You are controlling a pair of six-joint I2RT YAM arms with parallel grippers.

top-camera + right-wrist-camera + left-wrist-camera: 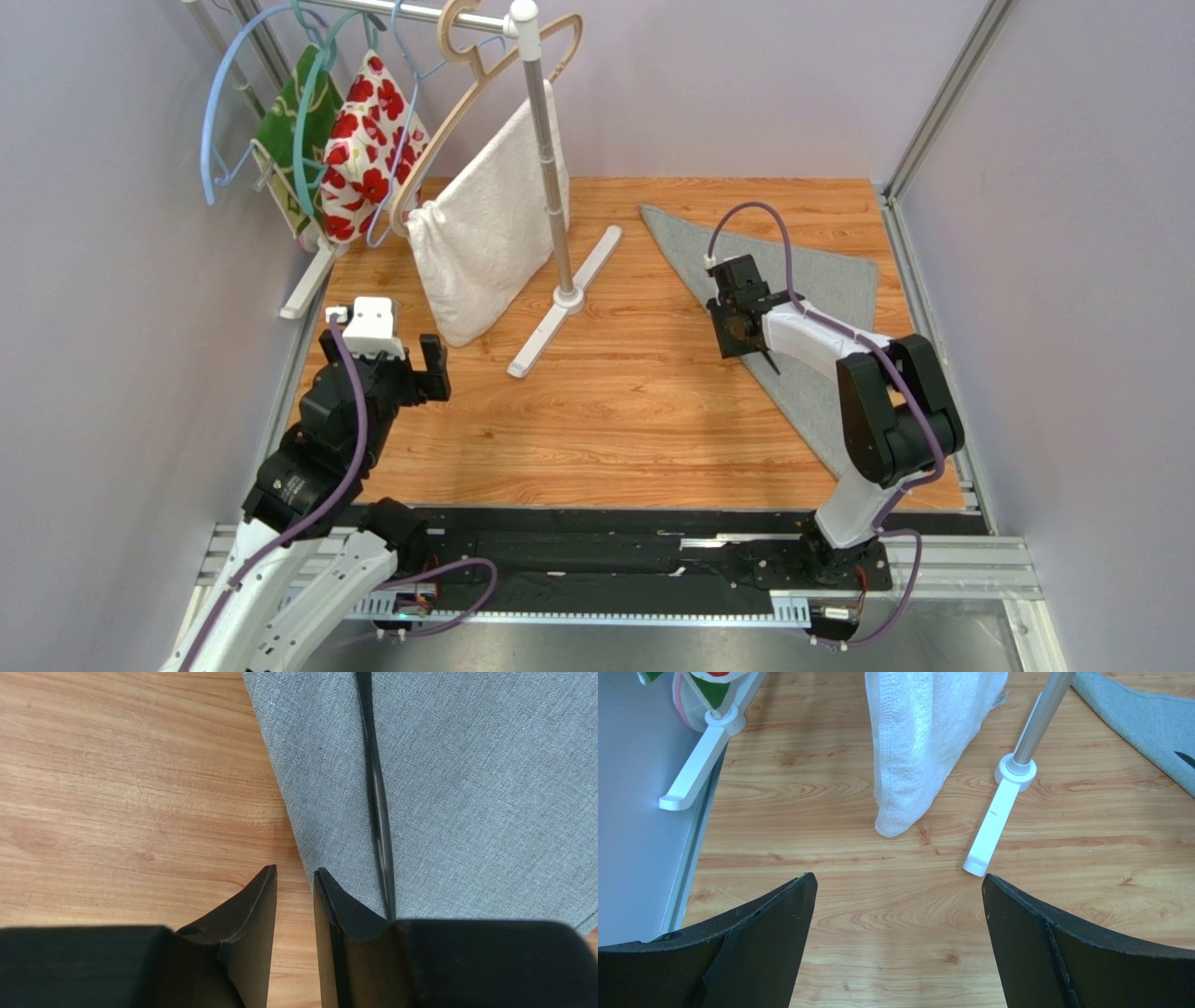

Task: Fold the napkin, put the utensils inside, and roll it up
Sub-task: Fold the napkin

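Fingers (246, 917) on my right gripper (295, 882) nearly pinched, empty, over the nine-o'clock edge of the plain grey fabric napkin (477, 812); lifting it could roll the slim black knife (377, 798) off.

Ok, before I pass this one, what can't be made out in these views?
Ends of the utensil: right wrist view, far end cut off by the top edge, near end behind a finger of the right gripper.
Same utensil, top view: mostly hidden under the right gripper.
Near corner of the napkin: top view, covered by the right arm.
Whether the right gripper touches the napkin: unclear in either view.
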